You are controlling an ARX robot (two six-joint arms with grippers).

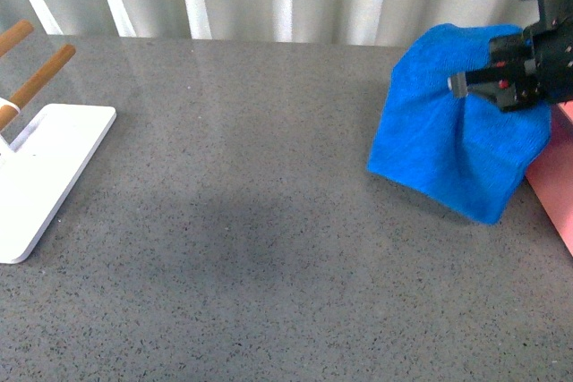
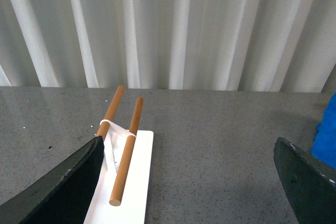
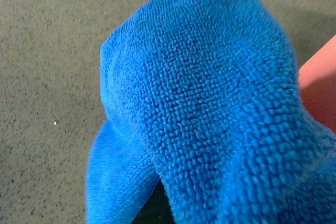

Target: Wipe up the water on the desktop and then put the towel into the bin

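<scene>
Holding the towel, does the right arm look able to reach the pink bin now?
Probably yes: the right gripper, shut on the towel, hangs right beside the bin, with nothing visible between them.

Lighting is even, diffuse and moderately bright. The surface point(image 1: 269, 131) shows a faint sheen toward its far edge and one soft shadow patch near its centre. The left gripper point(image 2: 189, 140) jaws appear dark and soft-edged. The towel point(image 3: 210, 103) blurs at closest range.
</scene>
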